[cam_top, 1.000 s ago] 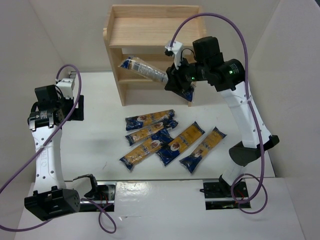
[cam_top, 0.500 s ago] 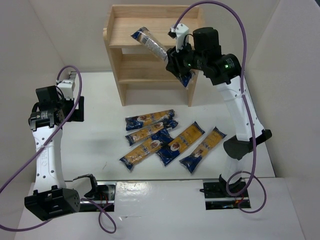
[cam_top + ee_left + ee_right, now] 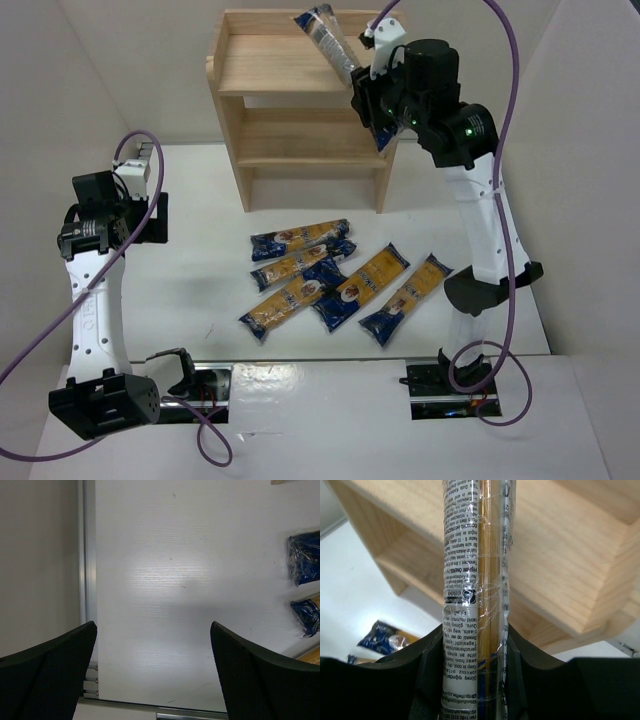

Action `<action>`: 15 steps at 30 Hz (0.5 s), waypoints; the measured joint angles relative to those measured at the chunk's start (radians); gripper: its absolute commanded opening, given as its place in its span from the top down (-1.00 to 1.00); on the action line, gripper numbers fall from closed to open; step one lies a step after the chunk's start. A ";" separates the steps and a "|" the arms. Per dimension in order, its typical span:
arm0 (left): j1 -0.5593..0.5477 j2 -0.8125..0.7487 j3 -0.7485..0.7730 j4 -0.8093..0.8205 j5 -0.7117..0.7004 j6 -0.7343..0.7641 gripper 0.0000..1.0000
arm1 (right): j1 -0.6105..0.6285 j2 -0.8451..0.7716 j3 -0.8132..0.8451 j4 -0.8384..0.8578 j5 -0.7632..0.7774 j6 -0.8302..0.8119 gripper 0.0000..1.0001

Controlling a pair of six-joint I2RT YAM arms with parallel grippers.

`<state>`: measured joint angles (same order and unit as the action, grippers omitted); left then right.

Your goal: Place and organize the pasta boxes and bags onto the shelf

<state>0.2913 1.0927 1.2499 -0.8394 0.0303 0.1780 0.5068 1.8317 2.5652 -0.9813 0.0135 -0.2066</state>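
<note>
The right tool (image 3: pixel 372 95) is high up at the front of the wooden shelf (image 3: pixel 290 105), and it is closed on one pasta pack (image 3: pixel 325 33). This pack is tilted. Its upper end reaches over the top tier, toward the back, and its dark-blue lower end hangs under the tool, before the right side panel of the shelf. Whether the pack touches the top board, I cannot tell.

In the right wrist view the two black fingers (image 3: pixel 427 660) press the pack from both sides. The side turned to the camera is pale clear film with small print, and yellow spaghetti shows through it.

Five other packs (image 3: pixel 362 287) lie flat on the white worktop (image 3: pixel 200 250) in front of the shelf, between the two arms. They are dark blue with yellow spaghetti, all slanted, close together, and some of them touch or overlap.

The left tool (image 3: pixel 152 630) is at the left side of the worktop, well apart from the packs. Its fingers stand wide open with only bare worktop between them. Parts of three packs show at the right edge of the left wrist view.
</note>
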 measured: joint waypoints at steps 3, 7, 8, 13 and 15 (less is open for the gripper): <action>0.000 0.000 0.000 0.000 0.000 -0.001 -1.00 | 0.000 0.002 0.047 0.009 0.034 0.003 1.00; 0.000 -0.001 0.000 0.000 0.000 -0.002 -1.00 | -0.001 0.017 0.115 0.022 0.072 0.009 1.00; 0.000 -0.002 -0.001 0.000 0.000 -0.002 -1.00 | -0.001 0.025 0.136 0.024 0.084 0.009 1.00; 0.000 -0.005 -0.009 0.000 0.000 -0.002 -1.00 | -0.001 0.057 0.194 0.044 0.119 0.013 1.00; 0.000 -0.008 -0.015 -0.002 0.000 -0.002 -1.00 | -0.001 0.068 0.197 0.046 0.128 0.013 1.00</action>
<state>0.2916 1.0847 1.2350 -0.8413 0.0303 0.1764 0.5060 1.8999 2.7625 -0.9356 0.1417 -0.1940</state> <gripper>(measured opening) 1.001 0.478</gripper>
